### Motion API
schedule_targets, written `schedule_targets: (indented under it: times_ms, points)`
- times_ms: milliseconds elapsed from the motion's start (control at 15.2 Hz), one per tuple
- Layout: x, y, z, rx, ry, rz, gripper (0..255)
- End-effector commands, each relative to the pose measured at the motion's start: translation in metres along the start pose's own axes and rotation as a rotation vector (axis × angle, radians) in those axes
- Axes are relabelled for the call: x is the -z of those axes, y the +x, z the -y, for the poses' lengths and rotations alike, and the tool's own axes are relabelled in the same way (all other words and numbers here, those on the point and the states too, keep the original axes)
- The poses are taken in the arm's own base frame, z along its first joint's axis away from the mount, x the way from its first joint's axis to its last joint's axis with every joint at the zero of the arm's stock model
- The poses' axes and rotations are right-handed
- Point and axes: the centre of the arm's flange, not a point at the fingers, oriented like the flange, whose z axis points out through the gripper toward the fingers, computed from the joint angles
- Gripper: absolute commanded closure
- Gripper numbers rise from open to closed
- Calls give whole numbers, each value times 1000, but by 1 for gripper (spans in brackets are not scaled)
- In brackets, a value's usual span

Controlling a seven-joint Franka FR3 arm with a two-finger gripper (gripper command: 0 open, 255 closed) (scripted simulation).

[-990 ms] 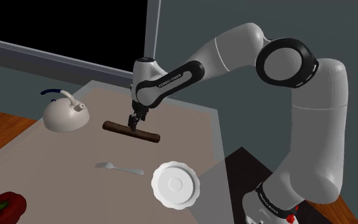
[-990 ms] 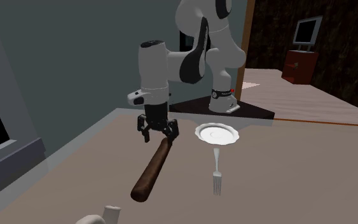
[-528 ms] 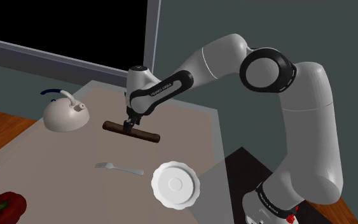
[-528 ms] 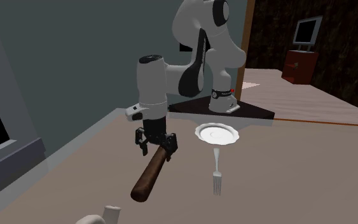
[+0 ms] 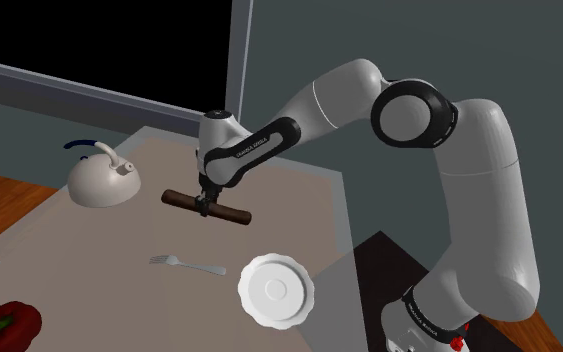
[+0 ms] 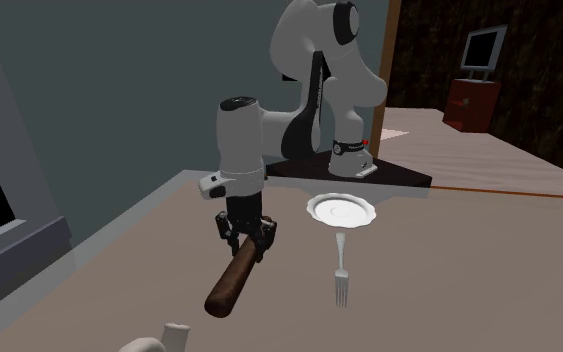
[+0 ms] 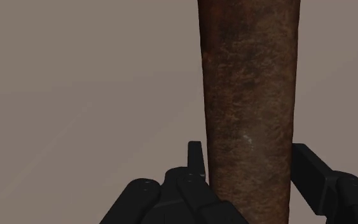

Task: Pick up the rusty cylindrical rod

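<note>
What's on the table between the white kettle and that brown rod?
Nothing. In the shoulder view, the stretch of table between the kettle and the nearest end of the rod is bare.

The arm [image 5: 489,200] was built of smooth, rounded white shells with dark bands at the joints. A round black-rimmed cap [image 5: 414,112] sat at the shoulder view's upper right. Small dark lettering [image 5: 246,150] ran along the forearm shell. The gripper [image 5: 206,207] was all black and blocky. At lower right, the base [image 5: 424,318] carried a red spot [image 5: 456,343].
</note>
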Motion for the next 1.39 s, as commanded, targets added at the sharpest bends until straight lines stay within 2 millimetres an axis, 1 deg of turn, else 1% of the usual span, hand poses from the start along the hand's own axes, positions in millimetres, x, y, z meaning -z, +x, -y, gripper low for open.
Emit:
schedule_targets:
  times_ms: [0,330,1320]
  points:
    - [0,0,0,0,0,0,255]
    - [0,0,-1,0,0,0,255]
    - [79,3,1,0,0,0,255]
